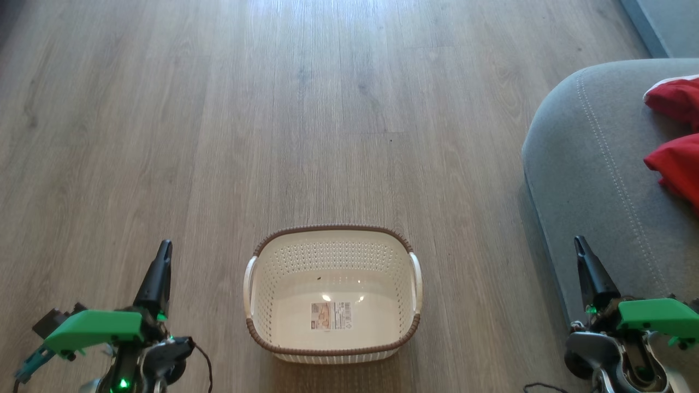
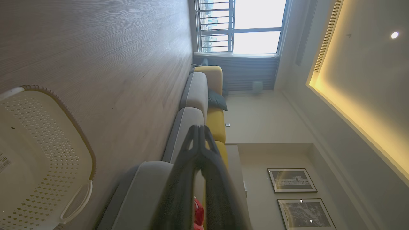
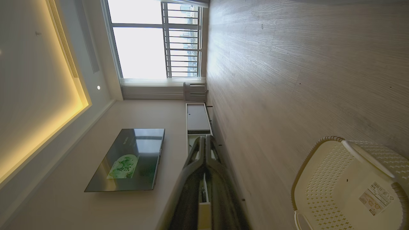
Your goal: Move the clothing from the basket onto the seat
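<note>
The cream perforated basket (image 1: 333,295) with a brown rim stands on the wood floor at the bottom centre, holding nothing but its barcode sticker. It also shows as the basket (image 2: 38,153) in the left wrist view and the basket (image 3: 348,185) in the right wrist view. Red clothing (image 1: 674,136) with white trim lies on the grey seat (image 1: 590,164) at the right edge, and a scrap of the clothing (image 2: 198,212) peeks out beside my left fingers. My left gripper (image 1: 164,245) is shut, left of the basket. My right gripper (image 1: 579,241) is shut, over the seat's front edge.
Bare wood floor (image 1: 273,109) stretches ahead of the basket. A grey and yellow sofa (image 2: 204,95) runs toward a window. A wall-mounted screen (image 3: 127,159) and a low cabinet (image 3: 197,118) stand along the opposite wall.
</note>
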Available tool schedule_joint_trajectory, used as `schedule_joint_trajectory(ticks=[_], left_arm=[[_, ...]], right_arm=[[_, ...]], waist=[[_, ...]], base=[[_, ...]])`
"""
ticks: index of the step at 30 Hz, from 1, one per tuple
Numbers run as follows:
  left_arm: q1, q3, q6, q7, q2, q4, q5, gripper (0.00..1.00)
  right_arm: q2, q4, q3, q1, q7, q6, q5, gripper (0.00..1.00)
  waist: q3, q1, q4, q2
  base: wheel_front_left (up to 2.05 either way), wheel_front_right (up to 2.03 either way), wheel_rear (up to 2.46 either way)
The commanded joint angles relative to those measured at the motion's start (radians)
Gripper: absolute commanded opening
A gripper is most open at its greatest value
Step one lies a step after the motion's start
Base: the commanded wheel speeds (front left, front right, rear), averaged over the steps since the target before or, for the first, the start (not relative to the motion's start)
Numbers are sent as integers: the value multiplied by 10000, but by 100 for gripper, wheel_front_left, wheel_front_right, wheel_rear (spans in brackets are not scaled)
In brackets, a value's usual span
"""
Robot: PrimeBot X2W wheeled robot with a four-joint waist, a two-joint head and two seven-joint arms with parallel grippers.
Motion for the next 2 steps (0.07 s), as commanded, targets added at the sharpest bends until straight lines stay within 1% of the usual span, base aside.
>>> schedule_joint_trajectory(ticks=[1, 2], left_arm=[[-272, 336, -94, 75, 81, -349, -66, 0], [-272, 336, -94, 75, 81, -349, -66, 0]], right_arm=[[-46, -381, 167, -558, 65, 0, 47, 0], [-46, -381, 167, -558, 65, 0, 46, 0]], waist=[[0, 0, 0, 0], [0, 0, 0, 0]], base=[[0, 0, 0], [0, 0, 0]])
